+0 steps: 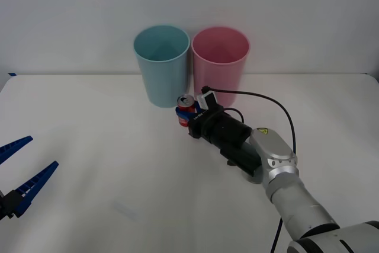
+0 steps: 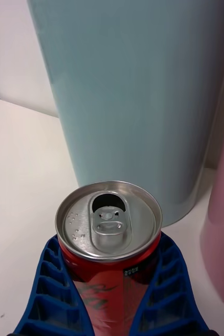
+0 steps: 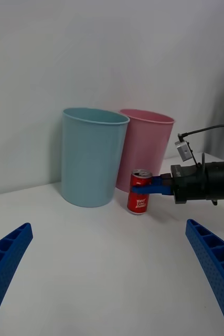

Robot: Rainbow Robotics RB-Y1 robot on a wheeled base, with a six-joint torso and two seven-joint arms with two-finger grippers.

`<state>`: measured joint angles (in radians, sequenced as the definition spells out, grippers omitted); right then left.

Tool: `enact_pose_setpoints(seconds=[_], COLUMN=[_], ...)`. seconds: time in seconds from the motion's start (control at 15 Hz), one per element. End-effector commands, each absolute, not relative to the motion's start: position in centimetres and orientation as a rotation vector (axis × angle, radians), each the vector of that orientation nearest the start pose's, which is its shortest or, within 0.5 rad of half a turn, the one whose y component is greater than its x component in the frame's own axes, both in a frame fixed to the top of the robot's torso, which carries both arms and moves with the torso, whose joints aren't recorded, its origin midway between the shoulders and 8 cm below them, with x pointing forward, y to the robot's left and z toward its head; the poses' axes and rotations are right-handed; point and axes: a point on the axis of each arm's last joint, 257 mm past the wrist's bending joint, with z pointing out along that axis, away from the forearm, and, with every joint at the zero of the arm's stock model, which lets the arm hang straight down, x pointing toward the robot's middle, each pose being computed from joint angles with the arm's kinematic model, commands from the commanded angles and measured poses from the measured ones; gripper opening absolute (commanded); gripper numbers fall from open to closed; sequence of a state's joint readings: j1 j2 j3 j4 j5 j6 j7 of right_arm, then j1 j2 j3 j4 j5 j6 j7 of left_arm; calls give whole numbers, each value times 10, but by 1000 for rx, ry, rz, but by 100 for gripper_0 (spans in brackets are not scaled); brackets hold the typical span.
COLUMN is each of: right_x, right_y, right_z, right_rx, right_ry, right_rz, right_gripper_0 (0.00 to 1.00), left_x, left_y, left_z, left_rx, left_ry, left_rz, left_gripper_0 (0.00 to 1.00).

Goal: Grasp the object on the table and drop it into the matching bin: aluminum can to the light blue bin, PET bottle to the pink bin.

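The aluminum can point(image 1: 186, 109), small and red with a silver top, stands upright on the white table point(image 1: 106, 146) just in front of the gap between the two bins. My right gripper point(image 1: 185, 114) is shut on it, one blue finger pressed on each side point(image 2: 49, 273). The pull tab and the open mouth of the can point(image 2: 109, 226) face up. The light blue bin point(image 1: 163, 66) rises right behind the can, and the pink bin point(image 1: 219, 63) stands beside it on the right. My left gripper point(image 1: 42, 152) hangs open at the table's near left, far from the can point(image 3: 139, 197).
The two bins touch or nearly touch at their rims. A black cable point(image 1: 266, 99) arcs from the right wrist over the table. A white wall stands behind the bins. Bare table stretches to the left and to the front.
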<state>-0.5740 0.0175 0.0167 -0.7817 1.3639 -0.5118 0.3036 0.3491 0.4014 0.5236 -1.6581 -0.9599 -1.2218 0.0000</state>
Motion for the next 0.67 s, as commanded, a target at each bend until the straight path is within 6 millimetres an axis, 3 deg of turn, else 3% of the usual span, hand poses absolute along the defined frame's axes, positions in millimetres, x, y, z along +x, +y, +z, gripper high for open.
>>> enact_pose_setpoints(seconds=[0.07, 0.4, 0.67], right_x=[593, 587, 568], right_y=[19, 27, 1], right_z=[-273, -256, -239], right_rx=[-639, -571, -553], right_ry=[1618, 1582, 1526], right_rz=[500, 575, 612], right_gripper_0=[0, 0, 0], left_x=[342, 342, 342], left_y=[330, 330, 330], left_z=[-169, -169, -169], left_rx=[465, 465, 465], left_ry=[1441, 1441, 1441], left_rz=[-567, -567, -567], left_gripper_0=[100, 100, 100])
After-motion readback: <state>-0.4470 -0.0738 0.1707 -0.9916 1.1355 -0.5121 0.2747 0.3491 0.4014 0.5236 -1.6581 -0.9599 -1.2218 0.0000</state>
